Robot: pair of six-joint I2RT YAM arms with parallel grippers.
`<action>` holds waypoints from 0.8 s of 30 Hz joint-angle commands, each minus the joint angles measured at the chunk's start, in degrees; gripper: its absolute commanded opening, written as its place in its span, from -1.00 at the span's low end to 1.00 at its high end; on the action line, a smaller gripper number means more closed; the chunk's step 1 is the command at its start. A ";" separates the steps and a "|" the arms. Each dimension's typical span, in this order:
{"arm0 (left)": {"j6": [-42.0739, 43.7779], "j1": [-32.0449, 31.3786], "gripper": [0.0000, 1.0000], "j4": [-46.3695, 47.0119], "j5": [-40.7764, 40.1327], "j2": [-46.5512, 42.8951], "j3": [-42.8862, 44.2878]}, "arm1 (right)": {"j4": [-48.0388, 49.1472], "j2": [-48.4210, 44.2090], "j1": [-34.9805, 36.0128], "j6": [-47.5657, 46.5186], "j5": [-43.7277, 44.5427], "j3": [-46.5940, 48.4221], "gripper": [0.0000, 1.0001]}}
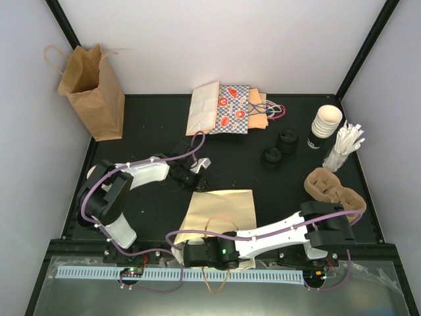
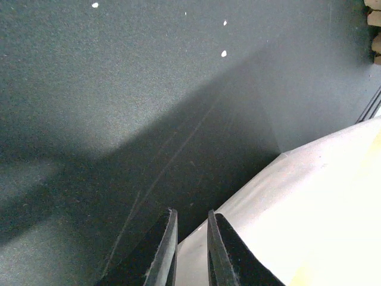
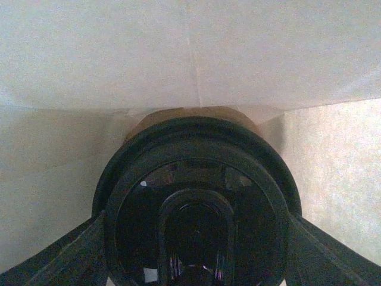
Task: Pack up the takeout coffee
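From above, the cream bag (image 1: 223, 205) lies flat mid-table. The left claw (image 1: 199, 166) is at its far left corner and the right claw (image 1: 189, 254) at its near end, tips hidden. The stack of white cups (image 1: 327, 121) stands well apart at the far right, beside the bundle of white sticks (image 1: 345, 146). Only the left wrist view shows that claw's fingers (image 2: 164, 250) nearly together over the bag's edge; whether they pinch paper I cannot tell. Only the right wrist view looks inside the bag: the right claw's fingers (image 3: 56, 256) are spread wide and pressed against either side of a black-lidded cup (image 3: 196, 179), with cream paper around it.
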 commanded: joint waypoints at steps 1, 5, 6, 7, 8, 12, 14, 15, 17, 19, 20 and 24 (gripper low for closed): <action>-5.40 -3.39 -0.69 -3.45 5.25 -4.24 -1.90 | -12.07 6.42 -3.58 5.27 -6.91 -1.32 -0.31; -10.72 -4.86 -0.71 -0.63 5.45 -6.55 -3.69 | -11.31 6.91 -4.07 5.01 -6.20 -0.90 -0.30; -11.83 -5.05 -0.71 -0.06 5.37 -7.25 -4.14 | -11.15 7.00 -4.18 4.80 -6.42 -0.76 -0.30; -12.74 -5.09 -0.71 0.47 5.35 -7.91 -4.53 | -10.85 7.08 -4.35 4.62 -6.54 -0.77 -0.30; -13.48 -5.14 -0.70 0.82 5.52 -8.44 -4.78 | -10.59 7.27 -4.32 4.29 -6.70 -0.85 -0.30; -14.73 -5.22 -0.69 0.65 6.09 -9.58 -4.70 | -9.57 7.63 -4.47 3.33 -6.92 -1.42 -0.30; -14.68 -5.21 -0.69 0.41 6.22 -9.67 -4.54 | -9.38 7.23 -4.42 3.17 -6.62 -1.70 -0.30; -14.68 -5.19 -0.69 0.44 6.23 -9.61 -4.54 | -9.18 6.82 -4.49 3.07 -6.65 -1.87 -0.30; -14.68 -5.15 -0.68 0.49 6.23 -9.52 -4.54 | -8.88 6.02 -4.51 2.98 -6.63 -2.12 -0.30; -14.57 -5.16 -0.68 0.48 6.18 -9.53 -4.22 | -9.08 5.15 -4.63 3.25 -6.62 -2.24 -0.30; -14.21 -5.14 -0.66 0.08 5.85 -9.55 -3.85 | -9.32 4.45 -4.65 3.35 -6.86 -2.12 -0.31; -11.18 -4.48 -0.52 -4.86 0.34 -10.80 -0.21 | -10.24 -1.25 -5.62 3.59 -10.87 -1.05 -0.30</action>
